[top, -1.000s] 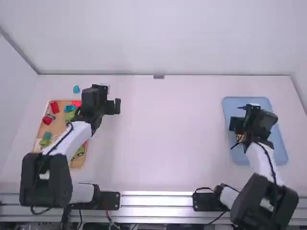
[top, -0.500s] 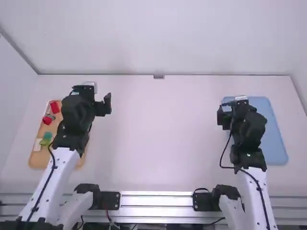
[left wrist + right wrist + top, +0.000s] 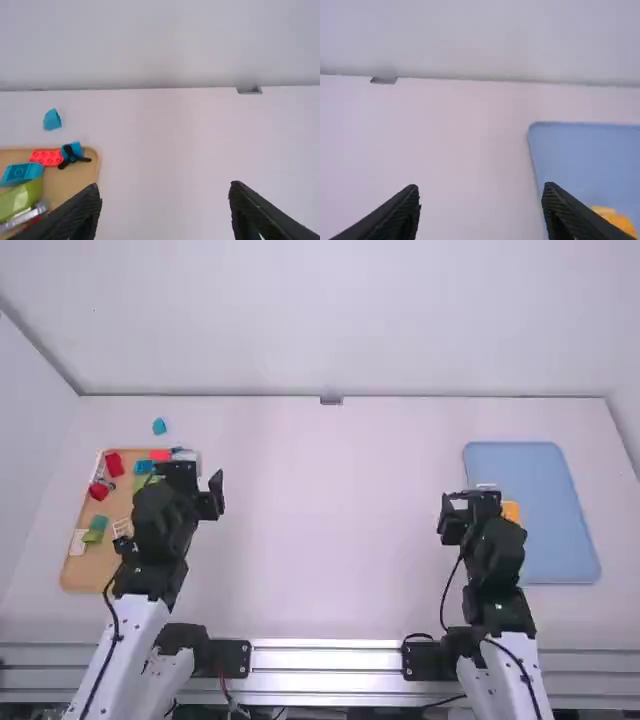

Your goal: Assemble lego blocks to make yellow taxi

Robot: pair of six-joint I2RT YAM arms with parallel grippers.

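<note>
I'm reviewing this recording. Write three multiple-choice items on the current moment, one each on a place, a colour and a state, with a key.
1. Where is the lone turquoise block?
A) On the white table, past the far edge of the tan tray
B) On the blue tray
C) Between the left gripper's fingers

2. What colour is the piece on the blue tray?
A) Red
B) Green
C) Yellow-orange

3. How do the left gripper's fingers stand?
A) Shut on a red block
B) Open, nothing between them
C) Shut and empty

Key:
1: A, the high view shows it on the table beyond the tan tray.
2: C, the right wrist view shows that colour against the blue.
3: B, the left wrist view shows the fingertips wide apart with only table between.
</note>
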